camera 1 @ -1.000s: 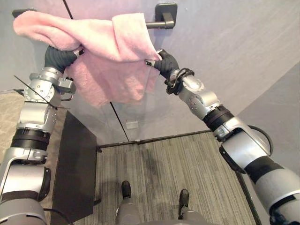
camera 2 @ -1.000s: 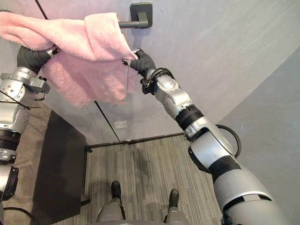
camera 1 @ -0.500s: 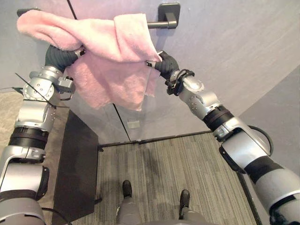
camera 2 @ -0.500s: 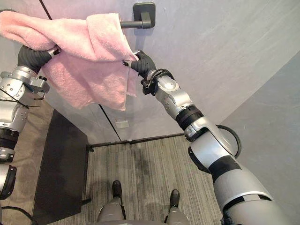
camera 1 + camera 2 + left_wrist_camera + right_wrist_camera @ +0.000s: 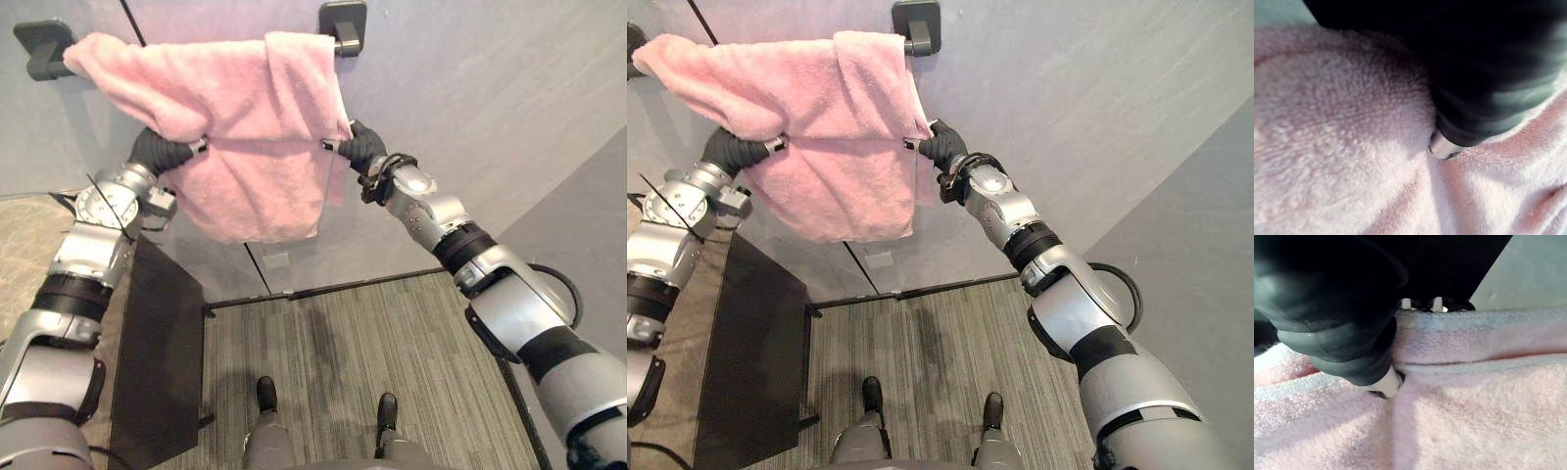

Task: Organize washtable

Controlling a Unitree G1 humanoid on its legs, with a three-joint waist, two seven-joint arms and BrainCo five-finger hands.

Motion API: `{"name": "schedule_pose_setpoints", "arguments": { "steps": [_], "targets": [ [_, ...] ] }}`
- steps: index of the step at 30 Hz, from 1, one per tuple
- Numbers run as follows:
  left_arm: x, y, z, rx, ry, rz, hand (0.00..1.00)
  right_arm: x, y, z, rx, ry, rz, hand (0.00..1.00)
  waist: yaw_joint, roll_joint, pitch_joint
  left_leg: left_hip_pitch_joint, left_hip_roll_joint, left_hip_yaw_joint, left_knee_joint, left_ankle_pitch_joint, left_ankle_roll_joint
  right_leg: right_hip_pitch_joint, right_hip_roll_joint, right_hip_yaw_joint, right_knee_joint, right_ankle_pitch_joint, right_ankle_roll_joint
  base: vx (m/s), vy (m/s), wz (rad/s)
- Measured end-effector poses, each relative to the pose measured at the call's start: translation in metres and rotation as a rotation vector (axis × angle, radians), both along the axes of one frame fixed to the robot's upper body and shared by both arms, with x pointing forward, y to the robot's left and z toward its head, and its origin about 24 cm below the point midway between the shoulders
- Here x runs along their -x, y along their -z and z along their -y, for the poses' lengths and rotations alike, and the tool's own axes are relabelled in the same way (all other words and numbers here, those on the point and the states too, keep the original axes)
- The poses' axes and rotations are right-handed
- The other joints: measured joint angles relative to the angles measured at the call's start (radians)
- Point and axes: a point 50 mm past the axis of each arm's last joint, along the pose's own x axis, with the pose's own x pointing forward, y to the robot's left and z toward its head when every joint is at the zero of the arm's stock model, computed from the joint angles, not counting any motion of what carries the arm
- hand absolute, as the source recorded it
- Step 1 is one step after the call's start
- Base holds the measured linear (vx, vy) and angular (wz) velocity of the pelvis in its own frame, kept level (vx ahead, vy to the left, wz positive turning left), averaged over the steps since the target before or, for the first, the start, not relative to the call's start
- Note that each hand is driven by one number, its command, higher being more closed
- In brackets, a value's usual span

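A pink towel (image 5: 245, 117) hangs over a wall rail between a dark left bracket (image 5: 39, 49) and a dark right bracket (image 5: 343, 20). It hides most of the rail. My left hand (image 5: 162, 152) is under the towel's left side, and in the left wrist view its finger (image 5: 1442, 147) is sunk into puckered towel cloth (image 5: 1342, 147). My right hand (image 5: 361, 147) is at the towel's right edge. In the right wrist view its thumb (image 5: 1383, 382) presses on a fold of the towel (image 5: 1474, 406), with its fingers behind the hem.
A grey wall (image 5: 490, 98) stands behind the rail. Below on the left stands a black panel (image 5: 157, 352). Striped carpet (image 5: 392, 362) covers the floor, with a dark strip (image 5: 323, 289) along the wall's foot.
Both hands have dropped below the rail with the towel. The towel now lies spread along the rail up to the right bracket, where before it was bunched and held up.
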Motion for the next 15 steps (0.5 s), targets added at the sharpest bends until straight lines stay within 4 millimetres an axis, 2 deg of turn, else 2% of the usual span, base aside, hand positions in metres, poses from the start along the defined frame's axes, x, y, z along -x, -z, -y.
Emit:
{"name": "schedule_pose_setpoints", "arguments": {
  "steps": [15],
  "targets": [
    [0.000,0.014,-0.002,0.065,-0.017,-0.036,1.00,0.000,0.002,-0.001,0.042,-0.003,0.010,1.00,0.000,0.002,-0.001,0.004,0.000,0.002,0.000,0.000,0.000,0.001,-0.001,0.003,0.000,-0.003,-0.005,0.00,0.000,0.00]
  ]
}}
